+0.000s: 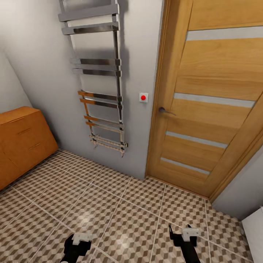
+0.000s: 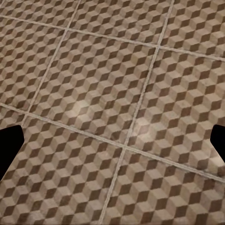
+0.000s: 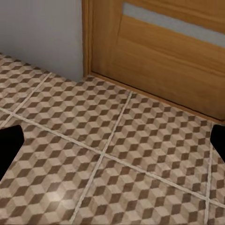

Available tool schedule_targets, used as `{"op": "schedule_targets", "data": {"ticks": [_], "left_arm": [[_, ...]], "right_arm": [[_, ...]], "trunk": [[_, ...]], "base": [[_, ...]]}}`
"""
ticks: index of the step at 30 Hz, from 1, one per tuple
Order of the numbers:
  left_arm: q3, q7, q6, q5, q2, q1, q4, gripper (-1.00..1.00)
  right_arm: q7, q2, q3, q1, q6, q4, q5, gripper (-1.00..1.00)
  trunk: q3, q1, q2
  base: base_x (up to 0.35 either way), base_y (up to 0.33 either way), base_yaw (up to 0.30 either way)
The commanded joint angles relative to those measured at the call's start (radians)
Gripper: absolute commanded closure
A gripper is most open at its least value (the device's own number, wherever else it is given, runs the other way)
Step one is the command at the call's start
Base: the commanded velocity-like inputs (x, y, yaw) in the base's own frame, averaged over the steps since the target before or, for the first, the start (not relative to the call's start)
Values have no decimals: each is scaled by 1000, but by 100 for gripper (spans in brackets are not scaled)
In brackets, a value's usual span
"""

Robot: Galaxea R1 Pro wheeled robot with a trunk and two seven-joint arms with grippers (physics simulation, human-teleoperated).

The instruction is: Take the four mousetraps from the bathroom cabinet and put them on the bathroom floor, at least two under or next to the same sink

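- The cabinet [image 1: 20,140] is at the far left of my head view, against the wall. It is orange-brown wood, smooth and boxy, with a flat top. I can see slim wooden handles on its drawers. Its long side runs along the left wall, away from me toward the corner. The drawers I can see look closed.
- The floor [image 1: 120,204] is made of big square tiles. Each tile has a brown, beige and white cube pattern, with pale lines between the tiles. It looks flat and a bit shiny in spots.
- On the grey wall hangs a towel rack [image 1: 98,73]. It is tall and shiny metal, like a ladder with flat bars. It stands upright.
- Just beside it is a small white switch [image 1: 143,97] with a round red button.
- Next comes the door [image 1: 212,98]. It is light brown wood with grain and pale grey strips across it. It has a dark handle [image 1: 165,110] on its left edge. The door is closed.
- At the far right edge, low down, is a bit of something white [image 1: 255,228]. I cannot tell what it is.
- My left gripper [image 1: 77,244] is low in the head view, over the tiles. It is black with a white block. In my left wrist view the dark fingertips [image 2: 10,149] sit far apart at the edges, so it is spread wide and holds nothing.
- My right gripper [image 1: 184,237] is also low, over the tiles near the door. Its fingertips [image 3: 9,145] are far apart too, so it is released and bare.
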State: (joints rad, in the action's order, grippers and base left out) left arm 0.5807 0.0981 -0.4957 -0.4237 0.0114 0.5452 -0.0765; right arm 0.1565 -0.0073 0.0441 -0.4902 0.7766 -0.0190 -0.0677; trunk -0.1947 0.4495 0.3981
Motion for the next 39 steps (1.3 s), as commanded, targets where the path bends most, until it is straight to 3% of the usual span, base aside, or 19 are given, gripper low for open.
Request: {"op": "schedule_targets", "data": {"ticks": [1,39], "left_arm": [[8,3,-4,-4,-1,2,-3,-100],[9,2,-4,-4,-2,2,-3,-100]], "right_arm": [[10,0,5,-1,-4,1,-8,-100],[8,0,5,-1,-37,1,-8,-100]], "trunk": [[-2,1,2],[-2,1,2]], "base": [[0,0,254],[0,0,254]]}}
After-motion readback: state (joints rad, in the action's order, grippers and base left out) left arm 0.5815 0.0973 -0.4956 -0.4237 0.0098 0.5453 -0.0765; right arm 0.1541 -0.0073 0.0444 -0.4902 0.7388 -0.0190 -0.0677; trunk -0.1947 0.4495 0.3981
